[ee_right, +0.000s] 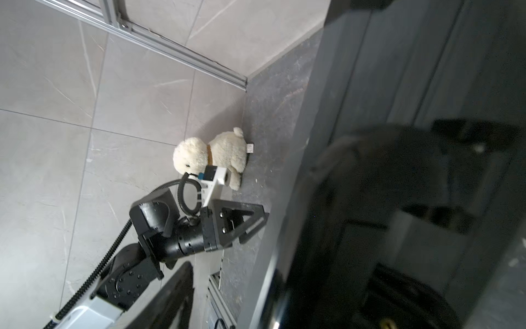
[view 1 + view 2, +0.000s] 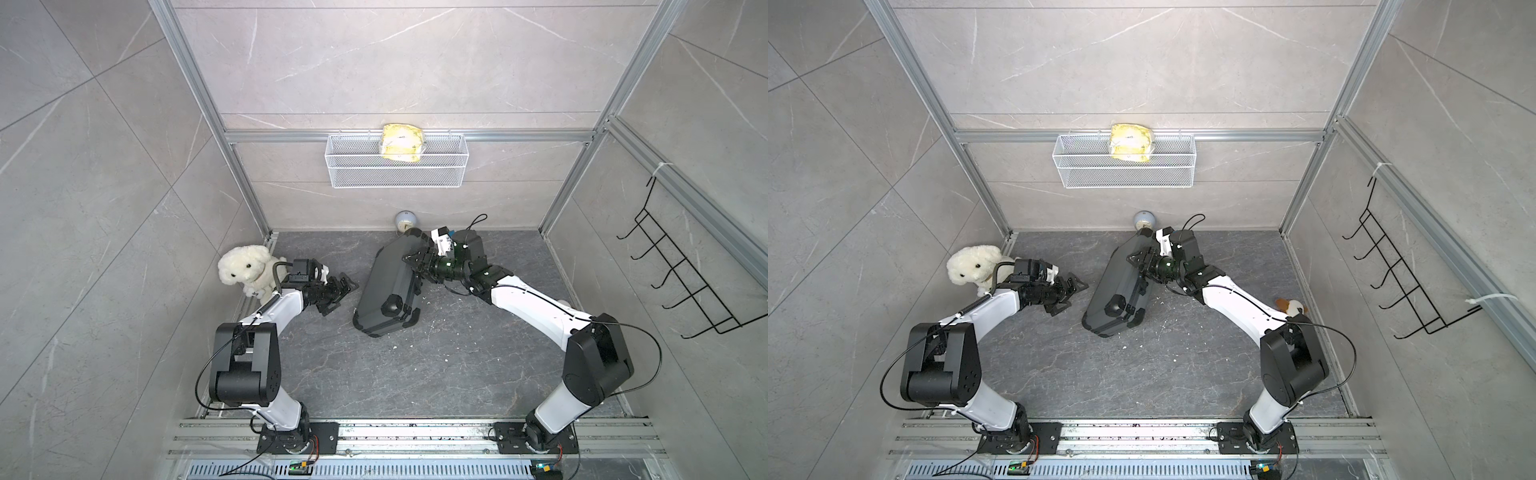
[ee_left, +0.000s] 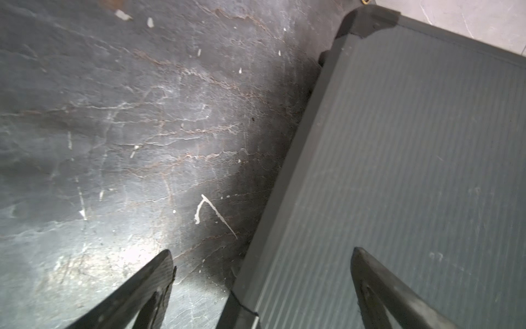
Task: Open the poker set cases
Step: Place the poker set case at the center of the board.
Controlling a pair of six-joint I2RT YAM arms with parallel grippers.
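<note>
Obs: 1 poker set case (image 2: 386, 282) is slantwise on the dark stone-look floor (image 2: 415, 374), mid-cell toward the back wall; ribbed lid up, looks shut; black fittings (image 2: 410, 310) show on the long side facing the right arm; its far corner is just beside a small round clock (image 2: 405, 221) at the wall.

Right gripper (image 2: 413, 262): at that long edge near the far end, touching or nearly so; its wrist view is half filled with blurred dark shapes; the jaws are part open, but I cannot tell whether they hold anything.

Left gripper (image 2: 345, 296): jaws wide apart, holding nothing; just beside the case's other long side, not touching; in the left wrist view 1 finger (image 3: 159, 273) is over bare floor, the other over the ribbed lid.

Risks (judgement):
1. Case unbraced; a tug from the right gripper may slide or spin it on the smooth floor rather than free a latch; cause: left gripper is off the case.
2. A slide toward the wall would knock the clock.
3. Jaws pinching lid and base together would hold the lid down.
4. Lid freed with the case tipped: contents may spill; tilt cannot be judged here.
5. A left arm retreat could strike the white plush dog (image 2: 245, 270) close behind its wrist.
</note>
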